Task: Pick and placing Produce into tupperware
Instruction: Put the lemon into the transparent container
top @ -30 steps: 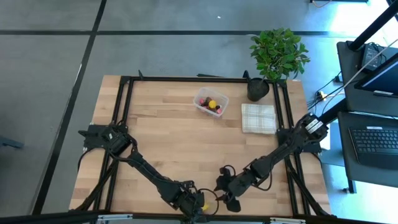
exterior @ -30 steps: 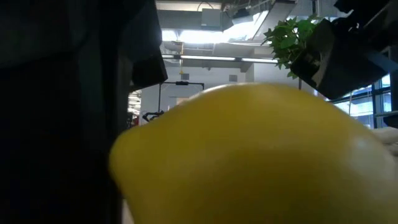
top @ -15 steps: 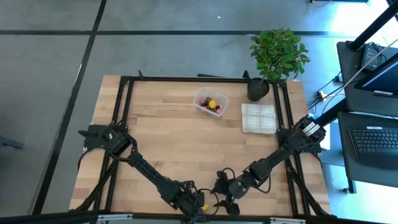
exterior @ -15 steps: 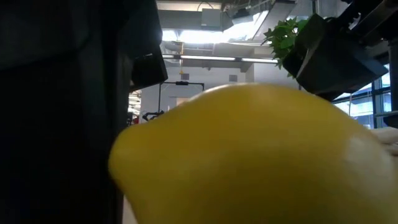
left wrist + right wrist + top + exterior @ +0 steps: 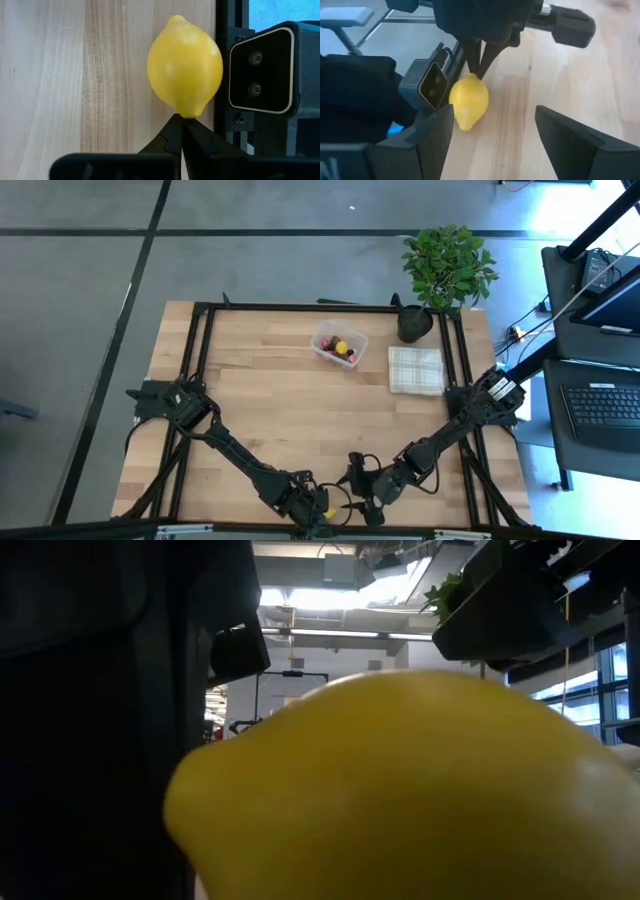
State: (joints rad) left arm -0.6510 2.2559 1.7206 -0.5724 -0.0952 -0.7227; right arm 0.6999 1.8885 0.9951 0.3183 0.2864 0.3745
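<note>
The right pincer (image 5: 490,137) stands wide open, its two dark fingers (image 5: 434,135) spread far apart over the pale wooden counter (image 5: 560,75). Ahead of them a yellow lemon (image 5: 468,101) lies on the wood beside a small black box with a pale-edged face (image 5: 431,85) at the counter's edge. The left pincer (image 5: 479,62) comes down from the far side with its two thin fingers pressed together, and their tips touch the far end of the lemon without enclosing it.
</note>
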